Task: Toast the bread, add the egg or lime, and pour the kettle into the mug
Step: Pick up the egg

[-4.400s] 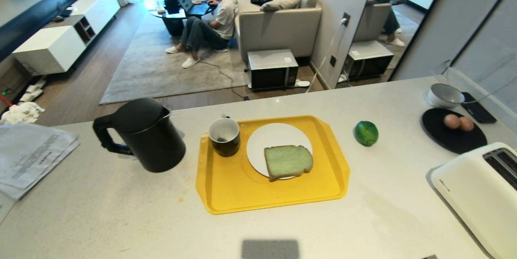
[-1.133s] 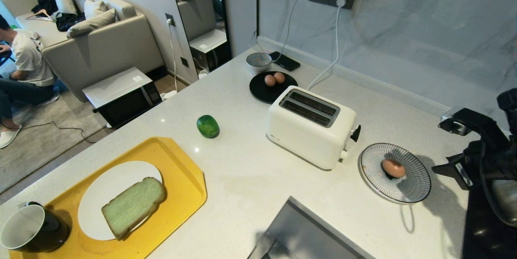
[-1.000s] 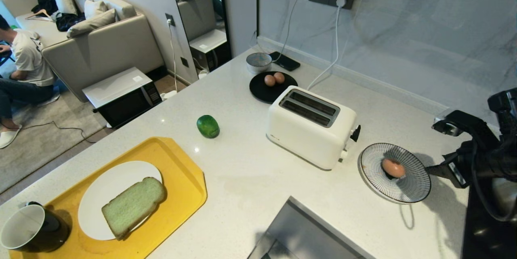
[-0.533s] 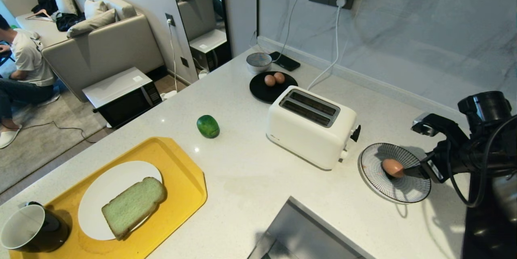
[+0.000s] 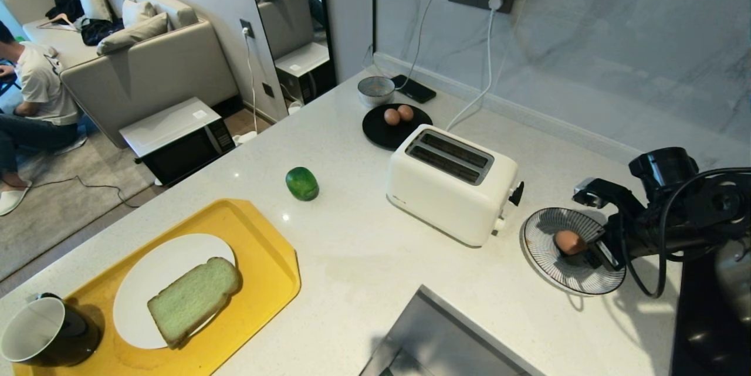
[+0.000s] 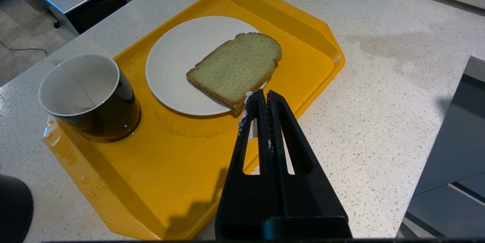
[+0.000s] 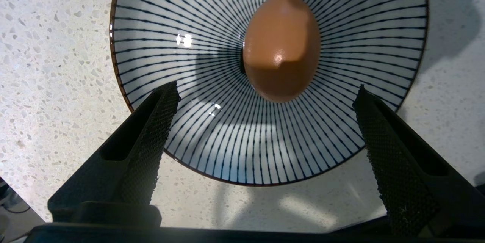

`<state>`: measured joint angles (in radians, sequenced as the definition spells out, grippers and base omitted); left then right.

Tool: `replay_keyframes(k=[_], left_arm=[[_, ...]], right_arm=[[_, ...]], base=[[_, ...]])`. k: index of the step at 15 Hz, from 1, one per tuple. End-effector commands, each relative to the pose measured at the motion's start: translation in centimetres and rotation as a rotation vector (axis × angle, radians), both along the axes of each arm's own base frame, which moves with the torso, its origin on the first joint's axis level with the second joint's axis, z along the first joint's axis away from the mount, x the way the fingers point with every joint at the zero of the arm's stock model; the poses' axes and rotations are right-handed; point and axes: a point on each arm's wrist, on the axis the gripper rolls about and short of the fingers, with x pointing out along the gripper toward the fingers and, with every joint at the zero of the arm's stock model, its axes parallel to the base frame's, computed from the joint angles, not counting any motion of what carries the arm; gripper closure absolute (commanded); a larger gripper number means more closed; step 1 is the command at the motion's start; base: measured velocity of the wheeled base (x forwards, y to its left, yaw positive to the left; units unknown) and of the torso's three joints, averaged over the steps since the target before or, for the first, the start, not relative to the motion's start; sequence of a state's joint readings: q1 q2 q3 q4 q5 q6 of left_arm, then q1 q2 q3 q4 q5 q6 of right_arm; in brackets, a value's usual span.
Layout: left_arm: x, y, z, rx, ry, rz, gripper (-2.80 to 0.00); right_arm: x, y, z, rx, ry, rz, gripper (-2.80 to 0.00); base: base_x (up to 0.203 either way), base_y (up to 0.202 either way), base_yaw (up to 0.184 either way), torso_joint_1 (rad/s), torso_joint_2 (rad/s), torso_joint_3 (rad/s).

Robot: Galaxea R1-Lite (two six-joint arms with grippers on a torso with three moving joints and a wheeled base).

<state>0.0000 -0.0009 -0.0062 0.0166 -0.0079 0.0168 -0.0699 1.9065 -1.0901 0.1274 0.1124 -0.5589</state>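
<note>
One pinkish-brown egg (image 7: 281,47) lies in the middle of a single white bowl with fine dark radial stripes (image 7: 159,27) on the speckled white tabletop (image 5: 352,247), and the right tool (image 7: 261,121) hangs over the bowl with its two black textured fingers (image 7: 159,121) spread wide, touching neither egg nor bowl. Beside the bowl stands one white two-slot toaster (image 5: 452,182); past it two more eggs (image 5: 398,115) sit together on one black plate (image 5: 381,129), and one glossy green lime (image 5: 302,183) lies alone. One slice of pale green bread (image 6: 237,68) rests on one white plate (image 6: 170,57) in one yellow tray (image 6: 170,167) alongside one dark mug with a white inside (image 6: 89,97), where the left tool (image 6: 261,101) hangs pressed closed and empty.
</note>
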Motion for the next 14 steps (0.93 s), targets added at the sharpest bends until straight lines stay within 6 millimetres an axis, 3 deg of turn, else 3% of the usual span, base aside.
replay_keyframes(k=[1,7,14], left_arm=[[0.0,0.0,0.0,0.000,0.000,0.000,0.00],[0.0,0.0,0.0,0.000,0.000,0.000,0.00],[0.0,0.0,0.0,0.000,0.000,0.000,0.00]], right_arm=[[0.9,0.1,-1.0,-0.001,0.023,0.008,-2.80],[2.9,-0.1,-2.0,-0.010,0.027,0.002,-2.80],[3.3,-0.2,-1.8,-0.012,0.013,0.002,-2.80]], base=[[0.000,0.000,0.000,0.000,0.00,0.000],[0.000,0.000,0.000,0.000,0.00,0.000],[0.000,0.000,0.000,0.000,0.00,0.000]])
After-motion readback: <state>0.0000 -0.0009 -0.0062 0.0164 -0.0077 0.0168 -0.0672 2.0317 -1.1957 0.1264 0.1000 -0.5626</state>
